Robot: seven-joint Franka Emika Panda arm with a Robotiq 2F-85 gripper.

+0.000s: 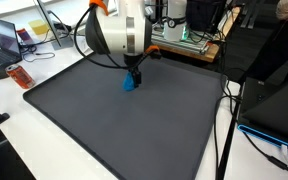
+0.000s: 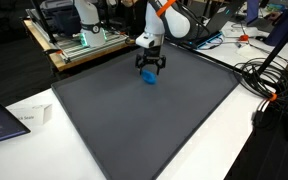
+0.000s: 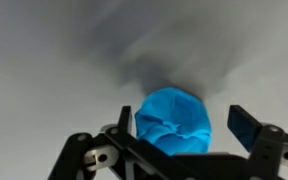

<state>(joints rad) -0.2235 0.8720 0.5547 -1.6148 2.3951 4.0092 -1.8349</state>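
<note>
Crumpled bright-blue lump (image 3: 173, 122), rounded, creased.

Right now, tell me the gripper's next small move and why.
Probably ease straight down a little before shutting. The gripper is open, and the wrist view shows the blue lump between its fingers on the dark mat; in both exterior views the fingertips seem only a little below its top.

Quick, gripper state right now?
Gripper: open, jaws on either side of the crumpled blue object, not clamped on it.
</note>
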